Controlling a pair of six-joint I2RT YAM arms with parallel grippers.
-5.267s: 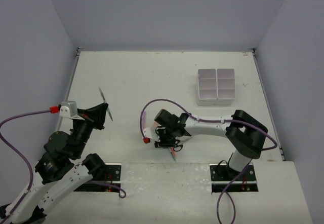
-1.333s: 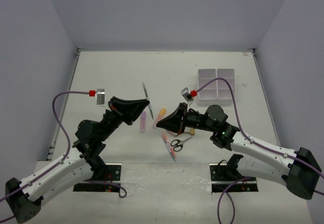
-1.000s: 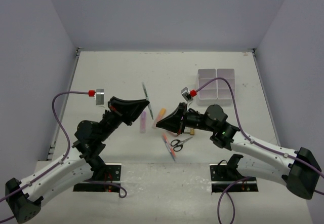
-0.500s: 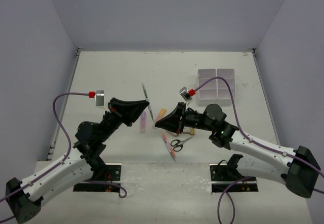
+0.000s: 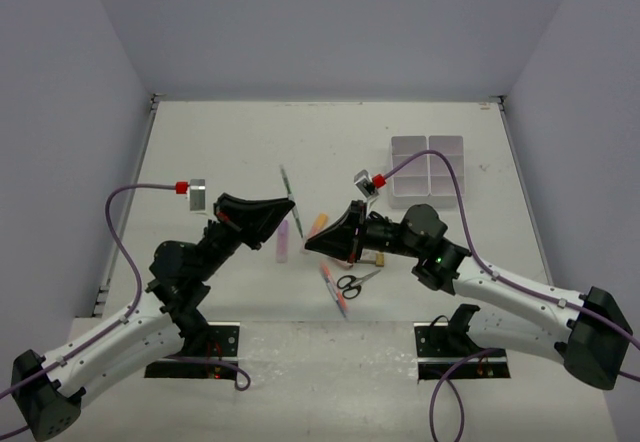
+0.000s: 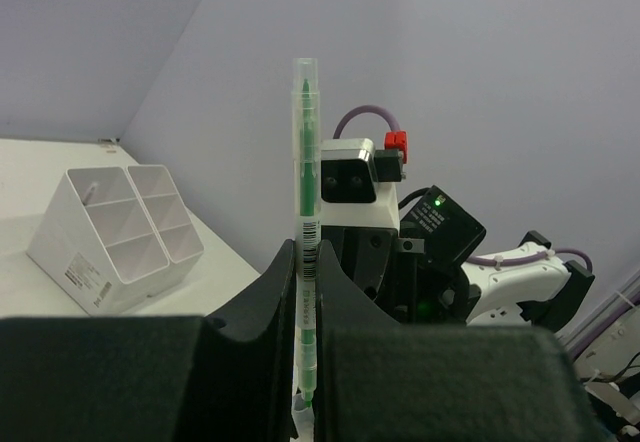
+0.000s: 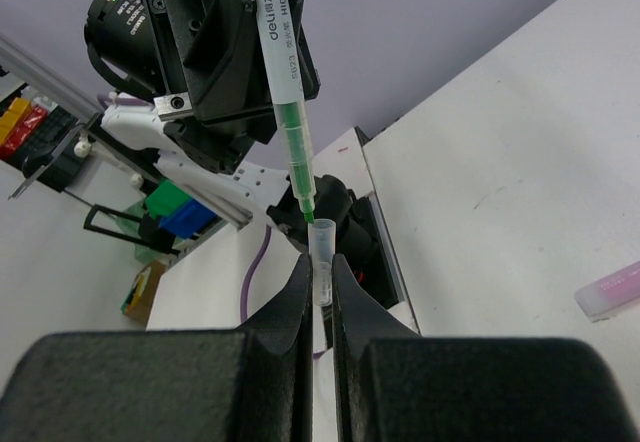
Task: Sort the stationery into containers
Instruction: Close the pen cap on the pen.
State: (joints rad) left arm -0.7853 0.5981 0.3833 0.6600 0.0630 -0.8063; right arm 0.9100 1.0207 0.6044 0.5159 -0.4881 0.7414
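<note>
My left gripper [image 5: 287, 207] is shut on an uncapped green-grey pen [image 5: 291, 200], held above the table with its green tip towards the right arm. The left wrist view shows the pen [image 6: 306, 202] upright between the fingers [image 6: 270, 302]. My right gripper [image 5: 312, 245] is shut on a small clear pen cap [image 7: 321, 262]. The cap's open mouth sits just under the pen's tip [image 7: 303, 205]. The white six-compartment organiser box [image 5: 428, 171] stands at the back right, and also shows in the left wrist view [image 6: 115, 237].
On the table under the grippers lie a lilac highlighter [image 5: 284, 243], an orange-peach highlighter [image 5: 317, 224], a pink-red pen [image 5: 334, 288], black-handled scissors [image 5: 354, 281] and a tan eraser [image 5: 379, 259]. The lilac highlighter also shows in the right wrist view [image 7: 610, 292].
Since five seconds ago the left arm has swung to the middle and the right has risen from the table there, and they face each other. Over the last second the right gripper has crept a little left, bringing the cap nearer the pen's tip.
</note>
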